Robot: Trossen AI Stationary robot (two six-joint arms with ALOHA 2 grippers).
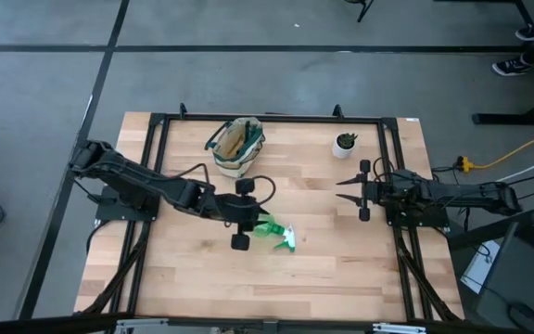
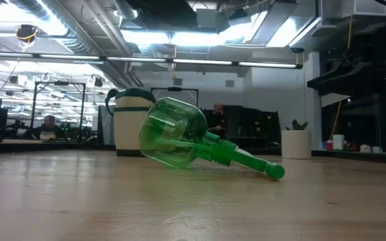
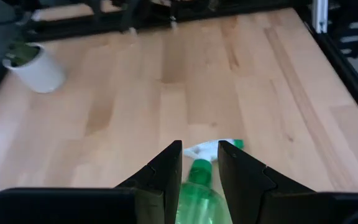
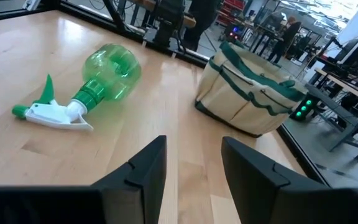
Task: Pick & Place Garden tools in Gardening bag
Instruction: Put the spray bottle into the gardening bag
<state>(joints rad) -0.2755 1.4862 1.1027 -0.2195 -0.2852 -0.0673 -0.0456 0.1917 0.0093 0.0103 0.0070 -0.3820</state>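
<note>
The translucent green spray bottle [image 1: 274,232] lies on its side at the table's middle. Its white trigger [image 4: 58,115] points toward the right arm, and its round base faces the left arm. My left gripper [image 3: 201,158] is open well above the bottle's body [image 3: 197,186]. Its fingers are still high above the body and I see no touch. The beige bag with green trim [image 1: 237,146] stands at the far middle, and wooden handles show inside it. My right gripper [image 1: 341,189] waits open and empty at the right.
A small white-potted plant [image 1: 345,142] stands at the far right, near my right gripper. A black frame [image 1: 276,118] runs around the table. Bare wood lies toward the near edge. People sit in the room beyond the table.
</note>
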